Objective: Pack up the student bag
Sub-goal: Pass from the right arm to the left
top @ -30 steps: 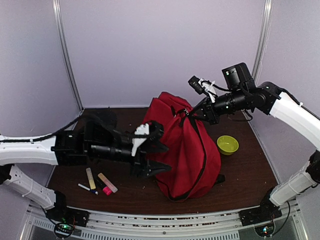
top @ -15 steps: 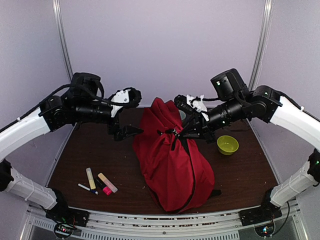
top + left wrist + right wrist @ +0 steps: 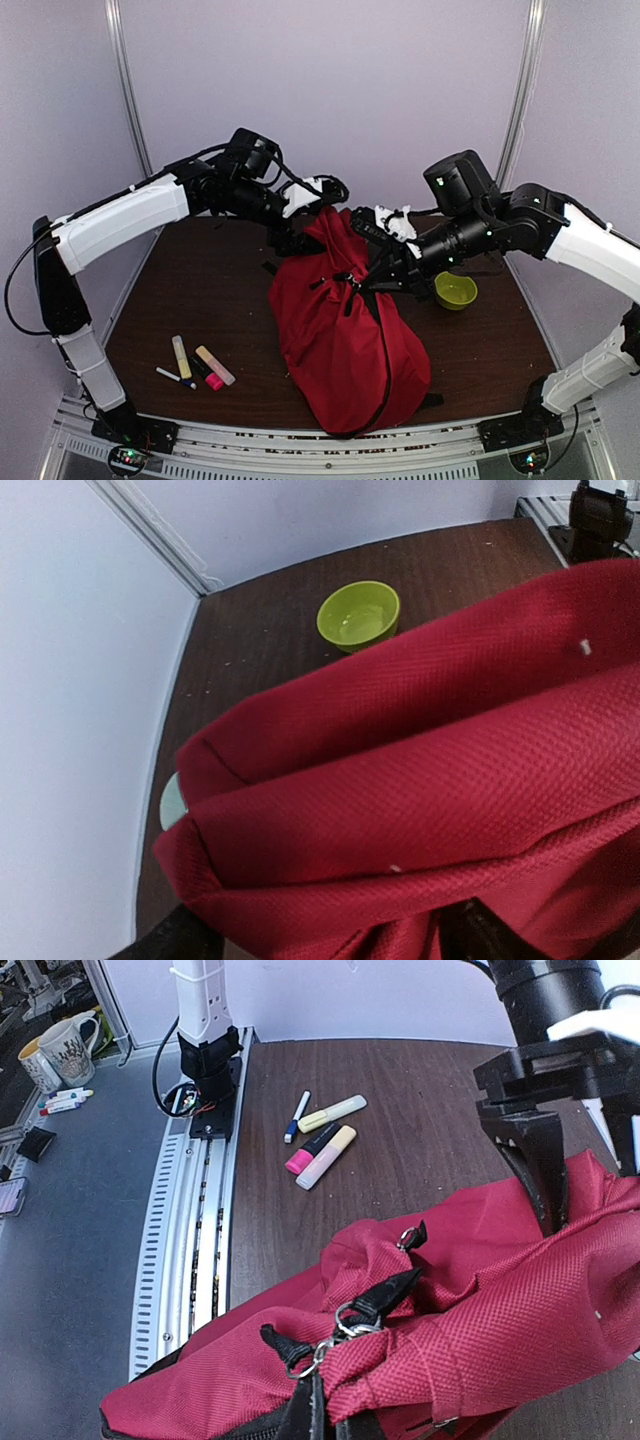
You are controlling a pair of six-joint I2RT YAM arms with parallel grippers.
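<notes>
- Working on getting the student bag (image 3: 350,330) opened up, slumped and bunched mid-counter (image 3: 200,290), nothing going in yet
- Clenching the right claw (image 3: 365,272) on its black strap (image 3: 385,1295) by the metal rings (image 3: 345,1325)
- Hanging the left claw (image 3: 305,228) spread around the top fold, pinching nothing
- Probably needing a bite there next, then pulling apart
- Dealing with coarse woven cloth, floppy; leaving smooth stubby highlighters (image 3: 215,365) lying nearby

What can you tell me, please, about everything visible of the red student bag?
The student bag is a large backpack of red woven fabric with black straps and metal zip rings. It stands slumped on the dark table, its top bunched into folds. The right pincer is shut on black webbing by the rings. The left pincer is open, its fingers astride the top fold.
</notes>
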